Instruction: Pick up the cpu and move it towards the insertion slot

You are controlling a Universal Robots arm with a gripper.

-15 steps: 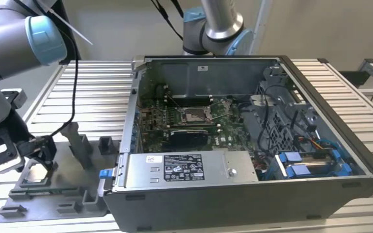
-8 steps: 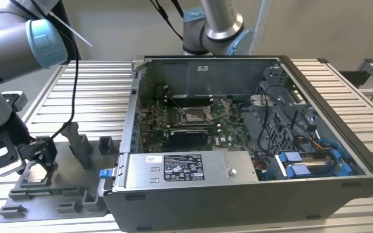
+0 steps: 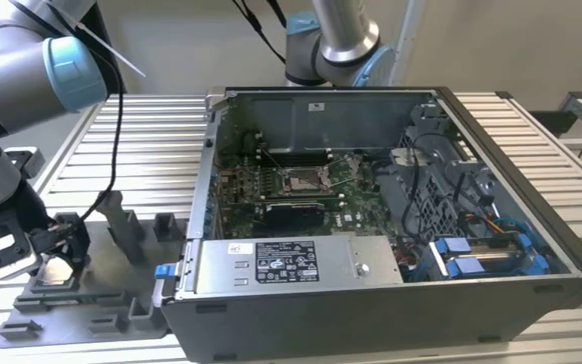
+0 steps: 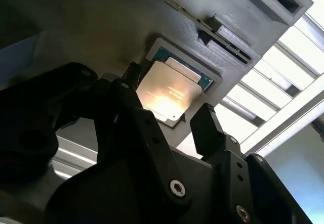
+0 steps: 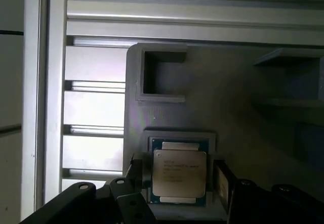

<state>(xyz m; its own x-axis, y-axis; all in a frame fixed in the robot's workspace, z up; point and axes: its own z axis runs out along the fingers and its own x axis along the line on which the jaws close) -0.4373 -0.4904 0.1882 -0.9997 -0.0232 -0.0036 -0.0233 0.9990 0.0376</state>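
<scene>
**Jaws astride the cpu, chip in its pocket**

Here's the cpu [image 5: 179, 173], silver face up, lying flat in a square pocket of the grey tray [image 3: 119, 284]; that pocket, I judge, keeps it level and square so my jaws can take two opposite edges. And there they are in both wrist views, a finger [image 4: 207, 125] on either side of the chip, parted just wider than it, a sliver of gap at each edge; nothing gripped, by my reading, and the chip not lifted.

Outward now: the tray sits on the slatted table [image 3: 149, 136] at the exterior view's left, just beside the open computer case [image 3: 372, 326]. The insertion slot [image 3: 302, 180], shiny frame on the green motherboard [image 3: 357, 205], lies well apart, down inside that case. My arm [image 3: 8, 91] folds in from the exterior view's upper left, wrist turned downward, hanging low over the tray.
</scene>
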